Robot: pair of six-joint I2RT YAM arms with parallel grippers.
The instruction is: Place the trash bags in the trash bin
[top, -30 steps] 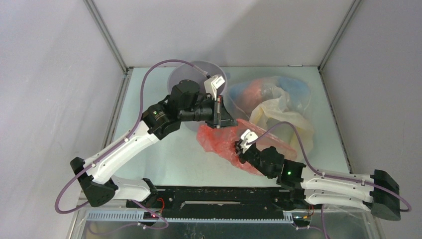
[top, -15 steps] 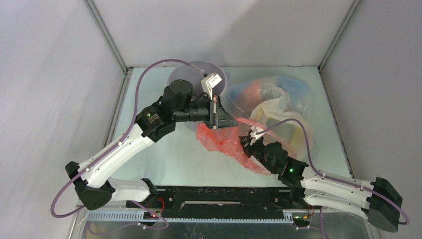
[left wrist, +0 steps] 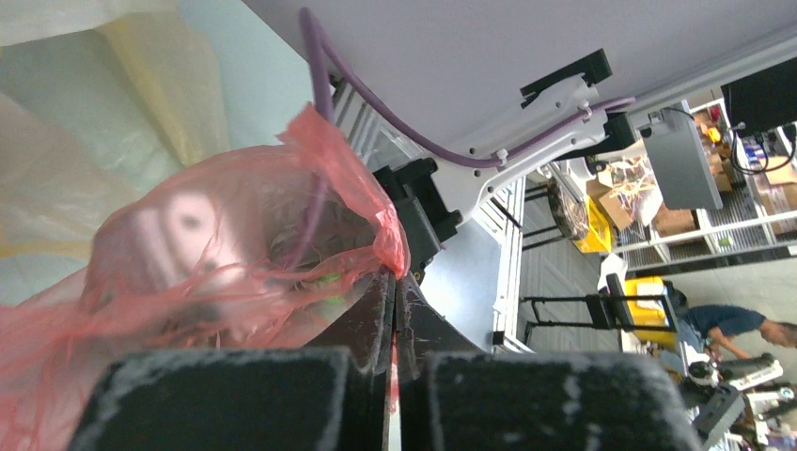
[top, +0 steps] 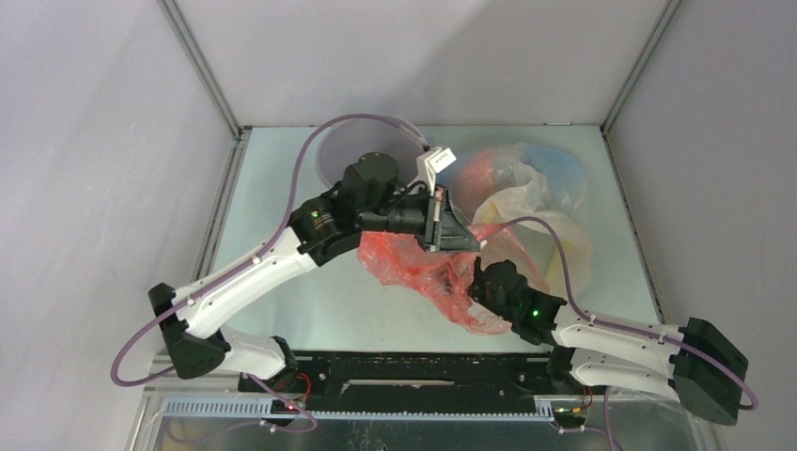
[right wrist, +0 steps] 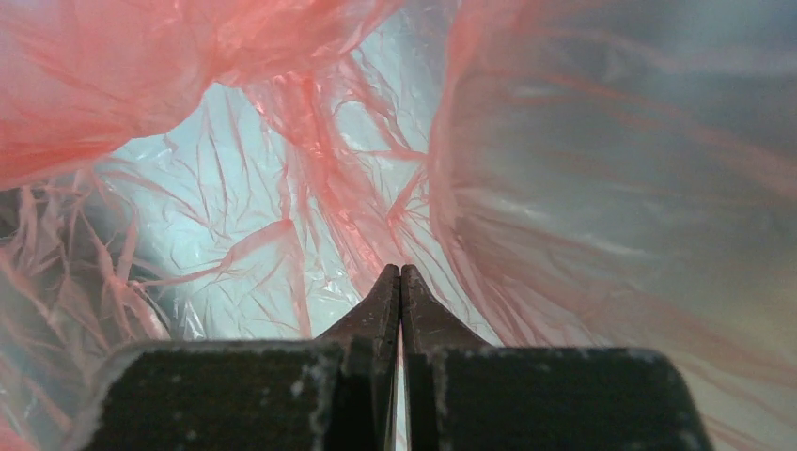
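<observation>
The red-pink trash bag (top: 418, 268) lies crumpled mid-table. My left gripper (top: 467, 239) is shut on its edge, and red film (left wrist: 393, 246) shows pinched between the jaws in the left wrist view. My right gripper (top: 481, 271) is shut and sits inside the red bag, with red film (right wrist: 282, 113) all around its closed tips (right wrist: 401, 271) and nothing seen between them. The pale yellow bag (top: 550, 235) and the light blue bag (top: 559, 169) lie at the back right. The grey trash bin (top: 327, 155) stands at the back left, partly hidden behind my left arm.
The grey walls and metal frame posts (top: 202, 70) close in the table on three sides. The purple cables (top: 291, 178) arc over both arms. The black rail (top: 414, 368) runs along the near edge.
My left gripper has moved right, away from the bin, carrying the red bag's edge with it. My right arm has come down a little and its gripper has gone under the red film.
</observation>
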